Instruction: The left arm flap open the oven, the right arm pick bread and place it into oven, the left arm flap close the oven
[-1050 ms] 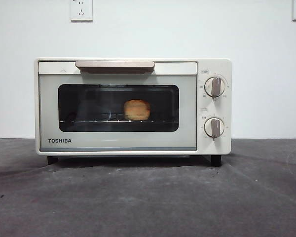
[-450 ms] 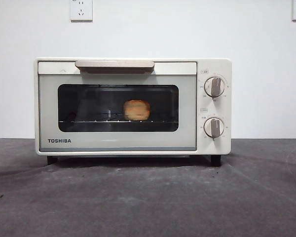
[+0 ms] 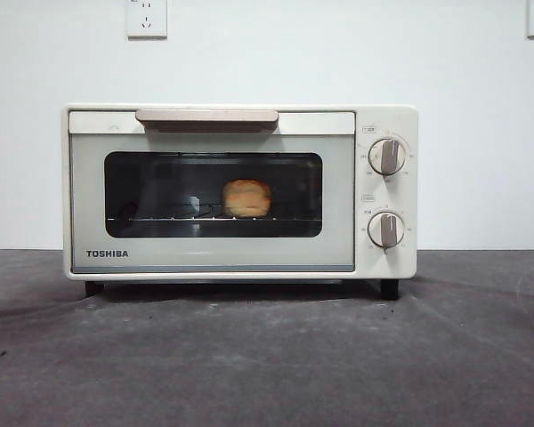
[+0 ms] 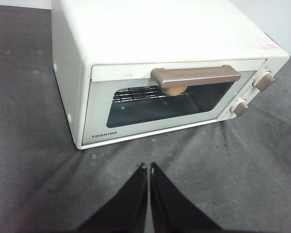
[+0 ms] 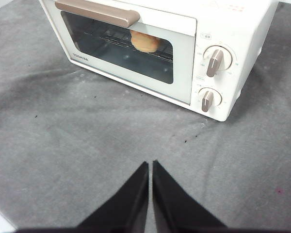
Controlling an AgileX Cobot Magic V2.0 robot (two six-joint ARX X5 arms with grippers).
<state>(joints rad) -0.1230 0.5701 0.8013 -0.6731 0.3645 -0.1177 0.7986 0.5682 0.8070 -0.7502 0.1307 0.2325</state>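
The cream-white Toshiba oven (image 3: pixel 240 191) stands on the grey table with its door shut and its beige handle (image 3: pixel 206 116) at the top. The golden bread (image 3: pixel 247 197) lies on the wire rack inside, seen through the dark glass; it also shows in the left wrist view (image 4: pixel 174 90) and the right wrist view (image 5: pixel 144 41). My left gripper (image 4: pixel 149 167) is shut and empty, drawn back over the table in front of the oven (image 4: pixel 169 73). My right gripper (image 5: pixel 150 164) is shut and empty, back from the oven's (image 5: pixel 184 48) knob side. Neither arm shows in the front view.
Two round knobs (image 3: pixel 387 157) sit on the oven's right panel. The grey cloth-covered table (image 3: pixel 267 356) spreads in front of the oven. Wall sockets (image 3: pixel 147 18) hang on the white wall behind.
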